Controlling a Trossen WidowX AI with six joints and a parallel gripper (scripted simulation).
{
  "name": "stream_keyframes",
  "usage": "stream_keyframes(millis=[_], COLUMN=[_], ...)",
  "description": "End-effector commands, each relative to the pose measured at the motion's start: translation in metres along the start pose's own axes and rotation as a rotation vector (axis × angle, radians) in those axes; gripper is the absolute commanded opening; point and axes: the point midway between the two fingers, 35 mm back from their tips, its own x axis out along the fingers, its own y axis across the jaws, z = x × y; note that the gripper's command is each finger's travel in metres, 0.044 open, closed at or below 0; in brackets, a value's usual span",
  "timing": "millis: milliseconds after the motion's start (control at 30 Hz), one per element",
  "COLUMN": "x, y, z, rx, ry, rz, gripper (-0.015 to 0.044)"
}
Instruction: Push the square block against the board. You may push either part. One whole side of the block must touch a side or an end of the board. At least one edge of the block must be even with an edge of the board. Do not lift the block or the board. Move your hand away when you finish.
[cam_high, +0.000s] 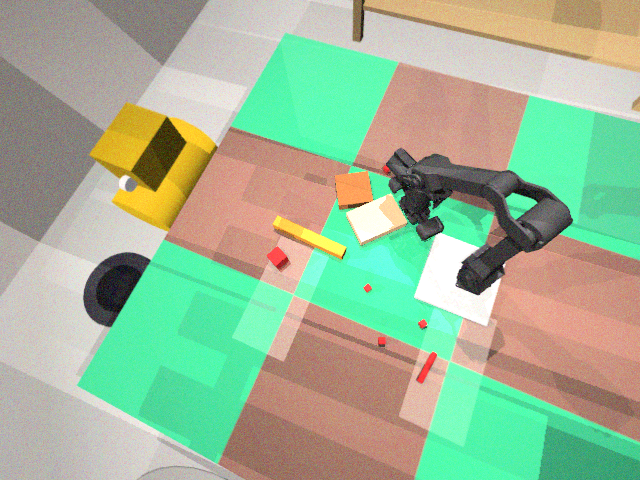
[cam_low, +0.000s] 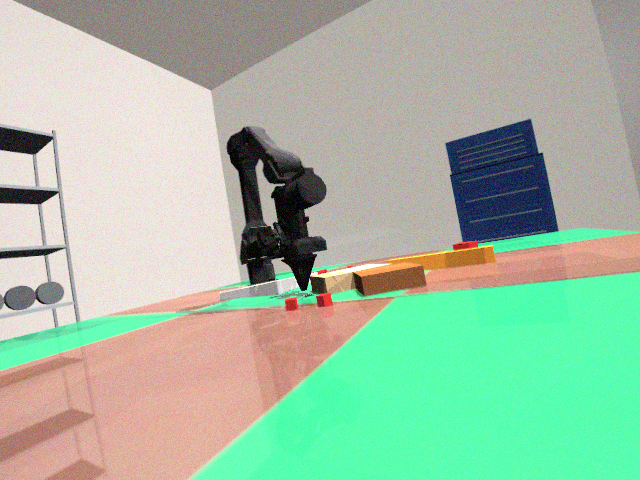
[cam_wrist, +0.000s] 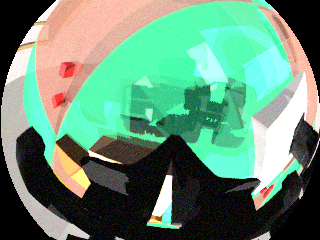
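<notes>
Beside your bench (cam_high: 155, 330) the yellow bin (cam_high: 135, 138) looks hollow; only the side view shows shelves (cam_low: 61, 206). Your gripper (cam_low: 303, 283) is pressed together beside the block (cam_high: 376, 219).

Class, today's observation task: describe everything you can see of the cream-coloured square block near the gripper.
The cream square block is a flat, low slab with a pale top, a tan patch at one corner and tan sides, wood-like in look. It lies flat on the table, turned at an angle to the checkered pattern. One corner region meets the orange square block; their sides are not flush. The shut gripper points down at its edge nearest the arm, apparently touching. The long yellow board lies apart from it.
</notes>
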Motion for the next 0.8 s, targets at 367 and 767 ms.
stream_keyframes(millis=[367,767], x=[0.000,-0.011], y=[0.001,0.001], z=[0.024,0.036], rx=[-0.003,0.000], ry=[-0.001,0.001], rz=[-0.001,-0.004], gripper=[0.0000,0.0000])
